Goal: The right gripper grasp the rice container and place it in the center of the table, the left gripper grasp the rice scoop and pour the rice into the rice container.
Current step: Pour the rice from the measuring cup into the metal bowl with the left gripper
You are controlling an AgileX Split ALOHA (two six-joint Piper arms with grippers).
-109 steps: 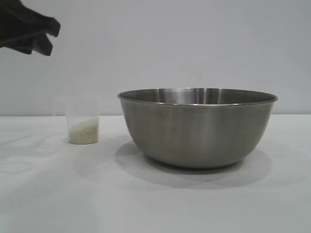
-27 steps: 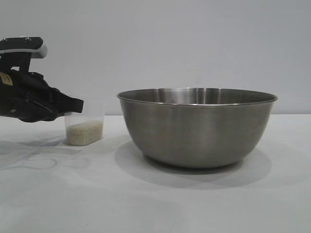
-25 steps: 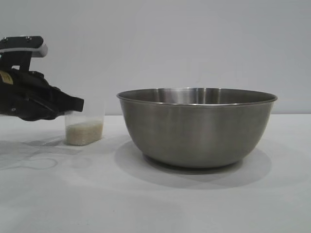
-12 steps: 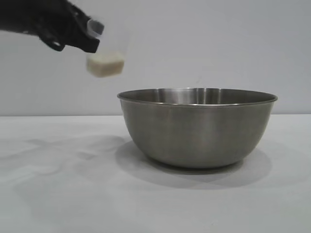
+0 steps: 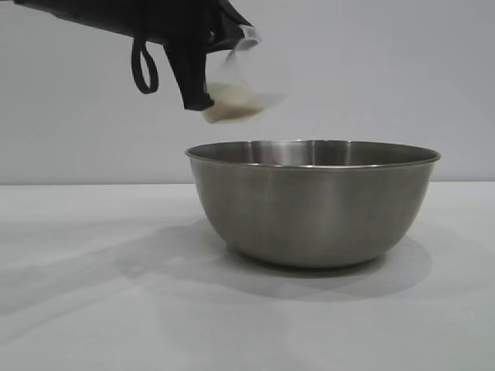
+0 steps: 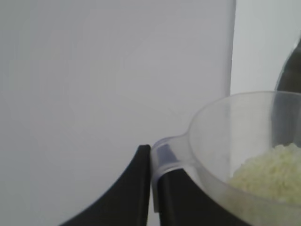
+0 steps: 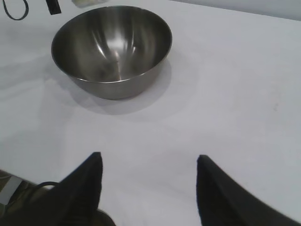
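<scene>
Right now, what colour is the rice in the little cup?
Pale off-white, slightly yellowish. The rice shows best in the left wrist view, heaped inside the clear cup.

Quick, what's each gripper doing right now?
Left gripper: shut on the rice scoop, held above the rice container.
Right gripper: open, empty, away from the container.

The desk (image 5: 93,309) is a plain white matte surface that meets a pale wall behind it. One thing rests directly on it: the steel bowl (image 5: 313,205), upright on its small base, wide rim up, casting a soft shadow around its foot. The bowl's inside shows no rice.
</scene>
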